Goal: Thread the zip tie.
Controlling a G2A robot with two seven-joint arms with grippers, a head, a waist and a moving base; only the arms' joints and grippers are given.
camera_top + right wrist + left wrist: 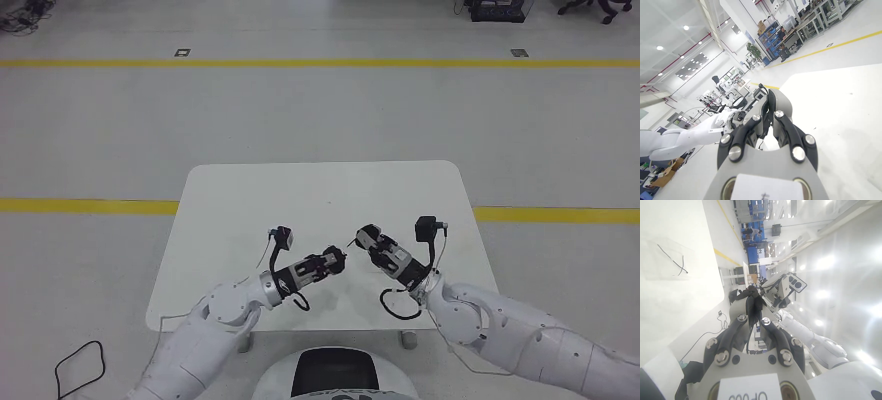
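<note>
Above the middle of the white table [320, 190] my two grippers meet tip to tip. My left gripper [336, 259] is shut, its black pads [753, 306] pressed together, and I make out nothing between them. My right gripper [360, 238] is shut too, its pads [770, 103] closed on a thin black zip tie. A short thin dark line [351, 243] juts from the right gripper's tip toward the left one. In the left wrist view two thin dark strips [676, 263] lie crossed on the table; one ends in a small head like a zip tie's.
The right arm's wrist camera [794, 284] sits just beyond my left fingertips. The left arm's camera block [759, 95] is close behind my right fingertips. The table's rounded corner [722, 295] and loose floor cables [719, 321] lie below.
</note>
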